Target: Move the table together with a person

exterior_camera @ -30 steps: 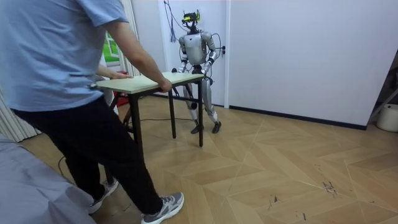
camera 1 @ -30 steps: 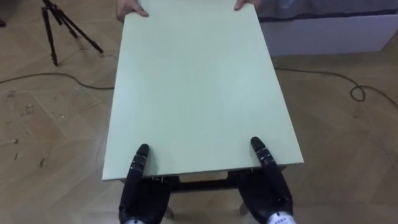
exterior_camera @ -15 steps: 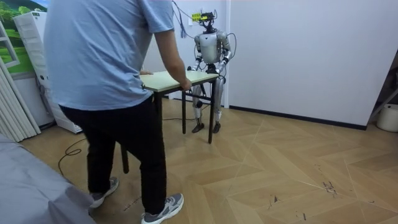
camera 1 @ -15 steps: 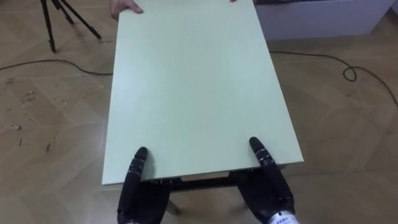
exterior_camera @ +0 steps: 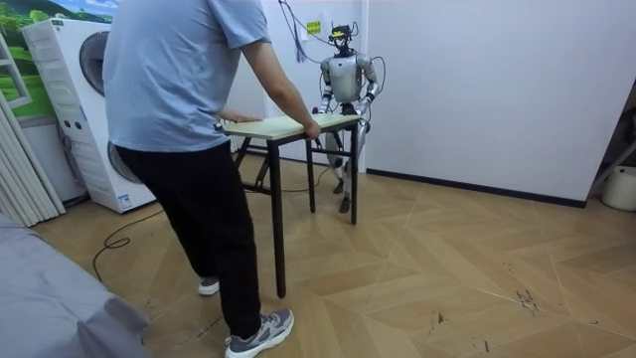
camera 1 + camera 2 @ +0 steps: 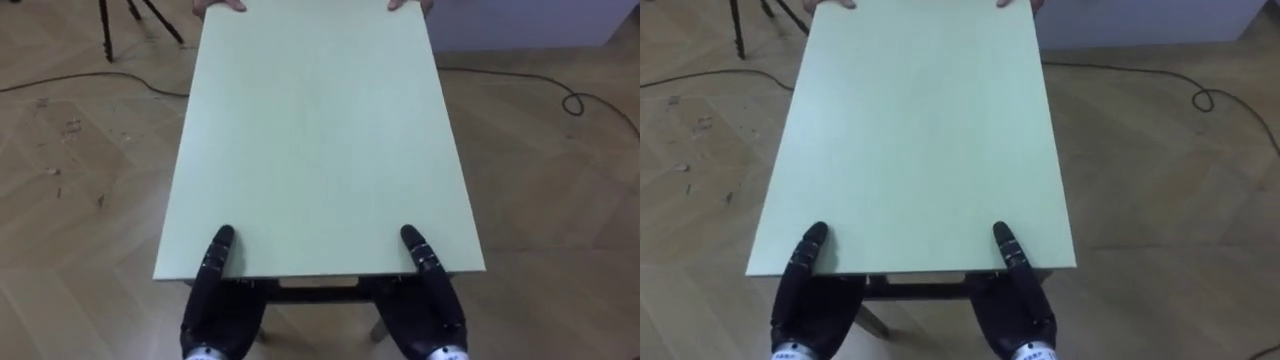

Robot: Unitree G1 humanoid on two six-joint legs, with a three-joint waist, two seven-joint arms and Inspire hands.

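Carried along between the two of them, the bench [image 6: 315,140] has shifted toward the room view's right over the last second. The person [image 5: 184,119] at its near end has stepped the same way, and the robot stands at its far end, close to the white wall. A washing machine [image 5: 79,109] behind the person, earlier mostly covered, is now plain to see.

From the head camera the pale green top runs away from the robot, and both hands sit at its near edge as they did before. The left hand [image 6: 205,300] is at the near left corner and the right hand [image 6: 430,300] at the near right corner. Each lays a thumb flat on the top. The fingers of both reach beneath the top and are hidden there, so I cannot tell how far they close or what they grip.

At the bench's far edge the person's thumb tips are in view and the rest of the hands is cut off by the frame, one hand at each far corner. A tripod [image 6: 140,15] off the far left corner shows its legs alone. A cable [image 6: 575,100] lies on the floor to the right of the bench. Whether the bench legs are clear of the floor is hard to make out.
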